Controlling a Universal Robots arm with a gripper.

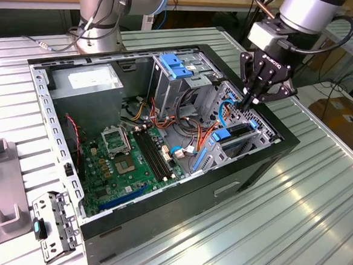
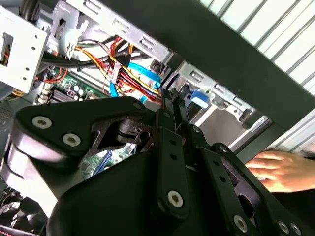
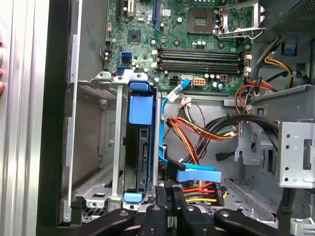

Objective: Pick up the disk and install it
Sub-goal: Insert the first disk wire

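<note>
Hovering pinched closed, holding something small — the claw (image 1: 251, 101) sits just beside the seated disk (image 3: 139, 147).

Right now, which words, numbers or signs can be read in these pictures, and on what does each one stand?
Only one word can be read with certainty.
White lettering on the end effector, exterior view: "ROBOTIQ".
White sticker on the grey box, exterior view: blurred.
Fine print on the circuit board, first wrist view: too small.
The disk, edge-on in its bay: its edge bears no readable print.
</note>
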